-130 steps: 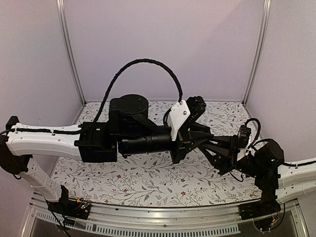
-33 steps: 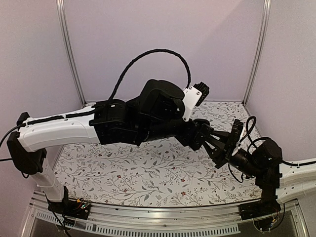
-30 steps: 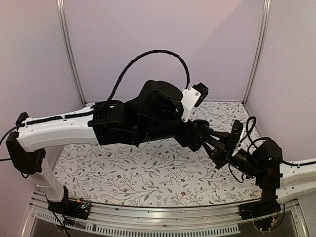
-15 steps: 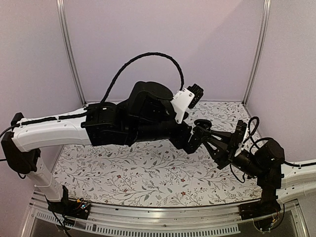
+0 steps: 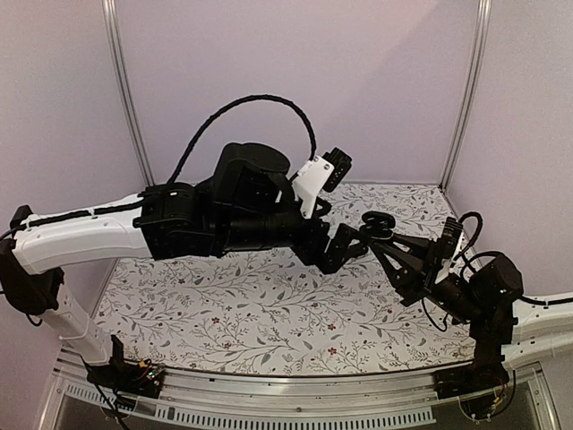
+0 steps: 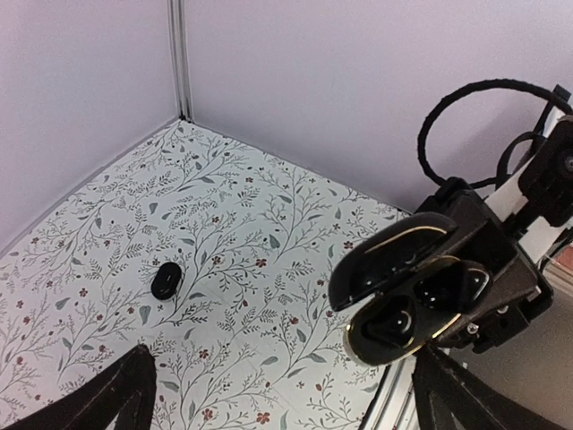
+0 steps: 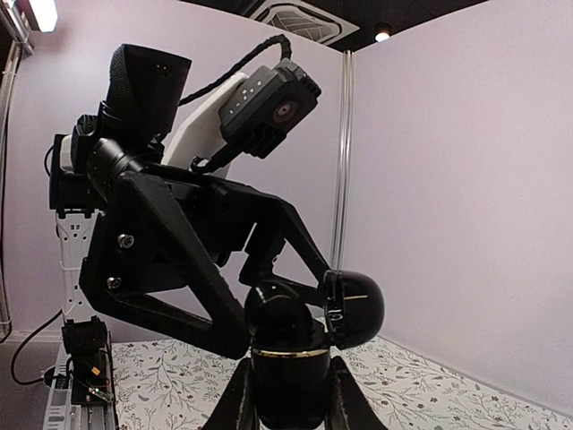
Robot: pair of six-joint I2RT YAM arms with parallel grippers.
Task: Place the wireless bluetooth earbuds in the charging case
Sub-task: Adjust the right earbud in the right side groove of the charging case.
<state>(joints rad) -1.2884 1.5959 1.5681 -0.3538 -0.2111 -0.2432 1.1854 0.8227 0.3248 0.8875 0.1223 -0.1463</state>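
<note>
The right gripper (image 7: 288, 399) is clamped on the open charging case (image 6: 407, 287), held up off the flowered table (image 6: 251, 206), the left gripper (image 6: 286, 417) gapes wide nearby, and one black earbud (image 6: 165, 279) lies on the tabletop at nine o'clock from the case.

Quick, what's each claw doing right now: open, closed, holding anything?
Left claw: open, holding nothing.
Right claw: closed on the charging case, whose lid is open.

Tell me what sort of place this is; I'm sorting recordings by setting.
Likely a lab test booth: plain lilac walls with metal corner posts enclose a floral-covered table, with two robot arms mounted on its near rail.
</note>
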